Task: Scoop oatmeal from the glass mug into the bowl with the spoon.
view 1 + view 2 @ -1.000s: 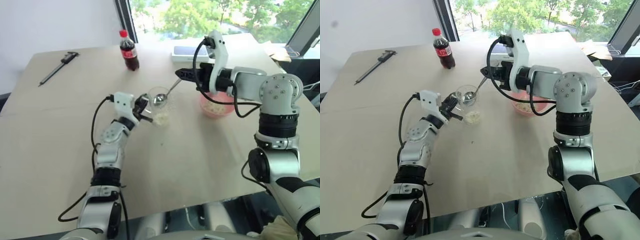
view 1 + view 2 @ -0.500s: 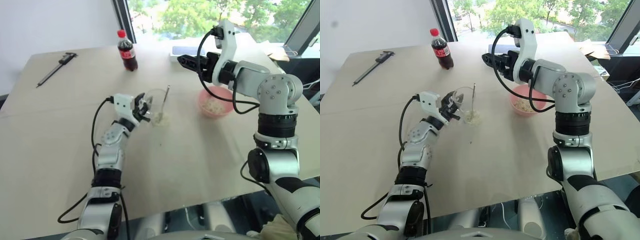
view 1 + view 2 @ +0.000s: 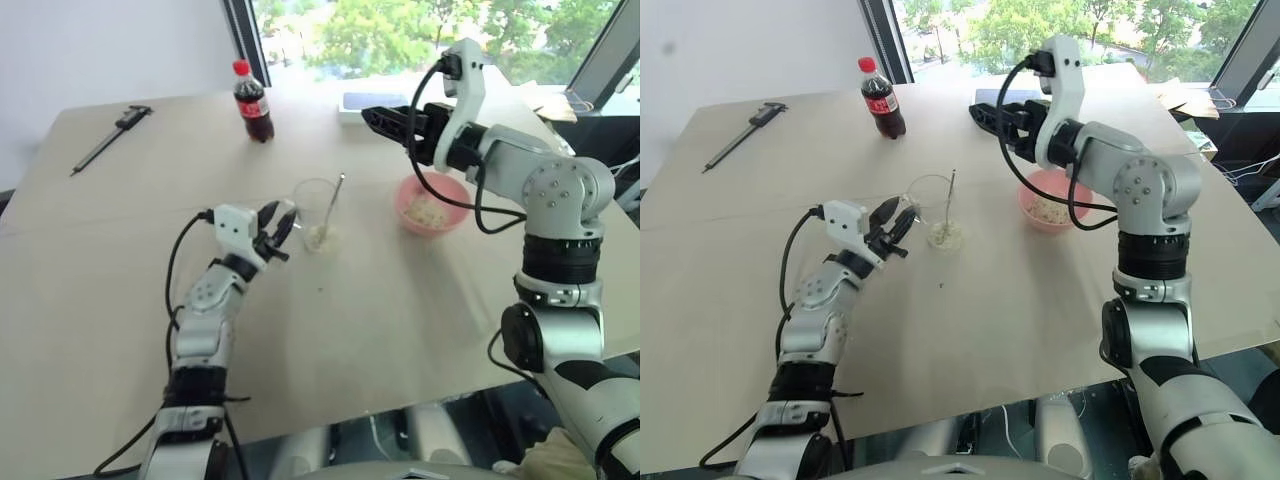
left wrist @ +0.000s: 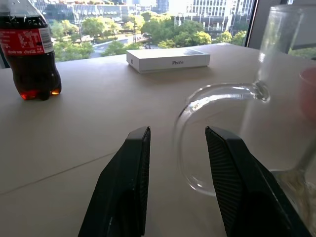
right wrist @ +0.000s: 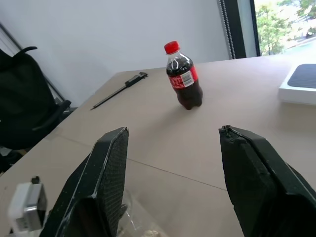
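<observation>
The glass mug (image 3: 314, 203) stands upright mid-table, and the spoon (image 3: 335, 199) leans inside it with its handle sticking up. Pale oatmeal (image 3: 319, 238) lies at the mug's base, and more oatmeal lies in the pink bowl (image 3: 449, 192) to its right. My left gripper (image 3: 276, 222) is open just left of the mug, apart from it. In the left wrist view the mug's handle (image 4: 219, 96) curves just beyond the open fingertips (image 4: 139, 138). My right gripper (image 3: 378, 118) hovers open and empty above the table, behind the mug and bowl.
A cola bottle (image 3: 251, 101) stands at the back, with a dark caliper (image 3: 110, 137) at the far left. A white phone box (image 3: 352, 103) lies behind the right gripper. The window edge borders the table's far side.
My right gripper let go of the spoon, which now rests in the mug, and drew up and to the right. My left gripper opened off the mug and pulled back; the mug stands upright.
</observation>
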